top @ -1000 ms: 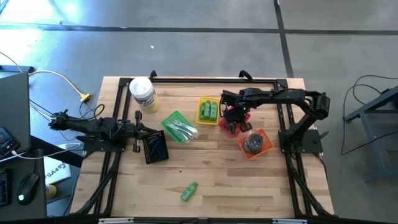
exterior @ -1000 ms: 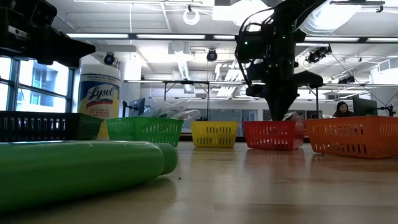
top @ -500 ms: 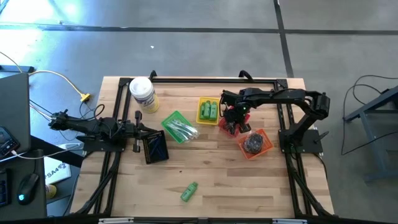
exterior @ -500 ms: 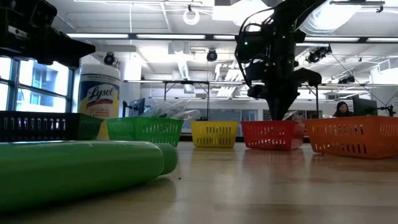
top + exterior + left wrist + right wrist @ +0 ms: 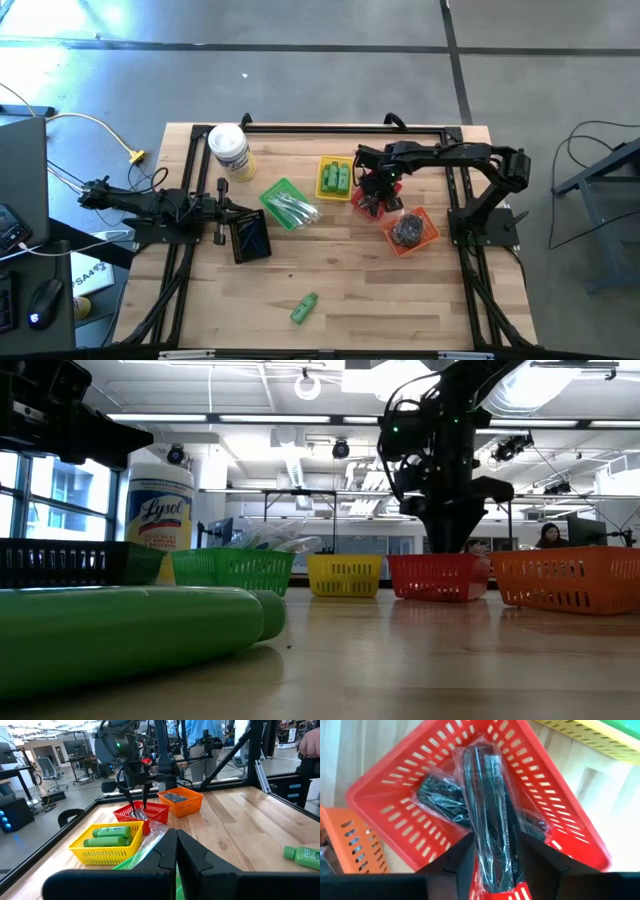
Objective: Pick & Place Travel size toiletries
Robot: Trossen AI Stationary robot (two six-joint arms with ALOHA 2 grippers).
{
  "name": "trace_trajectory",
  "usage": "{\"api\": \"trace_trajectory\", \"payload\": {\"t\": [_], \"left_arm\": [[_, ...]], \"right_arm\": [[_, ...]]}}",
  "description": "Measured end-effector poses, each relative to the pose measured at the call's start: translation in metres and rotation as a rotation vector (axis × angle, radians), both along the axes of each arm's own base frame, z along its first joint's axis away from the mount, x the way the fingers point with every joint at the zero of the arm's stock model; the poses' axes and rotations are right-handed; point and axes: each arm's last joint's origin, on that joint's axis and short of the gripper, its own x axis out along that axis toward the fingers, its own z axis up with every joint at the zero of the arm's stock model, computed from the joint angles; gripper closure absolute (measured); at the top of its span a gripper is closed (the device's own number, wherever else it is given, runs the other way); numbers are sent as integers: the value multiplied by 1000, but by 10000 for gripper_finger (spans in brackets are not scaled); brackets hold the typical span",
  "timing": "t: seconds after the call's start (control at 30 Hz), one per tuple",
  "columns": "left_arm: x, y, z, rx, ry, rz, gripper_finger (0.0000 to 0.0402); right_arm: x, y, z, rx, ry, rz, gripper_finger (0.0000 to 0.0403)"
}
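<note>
On the wooden table [image 5: 350, 270], wrapped comb [image 5: 487, 827] between right gripper [image 5: 492, 865] fingers.

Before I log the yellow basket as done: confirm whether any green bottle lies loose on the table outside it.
Yes: in the high view one green bottle lies alone on the bare table, well apart from the yellow basket.

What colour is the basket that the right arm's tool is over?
Red basket, holding wrapped dark combs; clearest in the right wrist view.
</note>
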Motion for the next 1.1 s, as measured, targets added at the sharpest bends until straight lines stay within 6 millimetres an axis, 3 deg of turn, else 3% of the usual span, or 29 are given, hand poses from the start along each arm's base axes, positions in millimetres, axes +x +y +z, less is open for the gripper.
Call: {"api": "trace_trajectory", "payload": {"t": [0.2, 0.4, 0.6, 0.77, 0.93, 1.1], "left_arm": [[0, 0, 0, 0, 0, 0, 402], [0, 0, 0, 0, 0, 0, 402], [0, 0, 0, 0, 0, 0, 402], [0, 0, 0, 0, 0, 0, 402], [0, 0, 0, -1, 0, 0, 402], [0, 0, 0, -2, 0, -1, 402]], "right_arm": [[-1, 2, 10, 37, -66, -33, 250], [-14, 0, 63, 103, -389, -92, 271], [-52, 2, 125, 173, -737, -90, 322], [-89, 16, 167, 209, -959, -68, 376], [-129, 37, 200, 203, -1145, -88, 397], [-164, 55, 215, 190, -1272, -138, 400]]}}
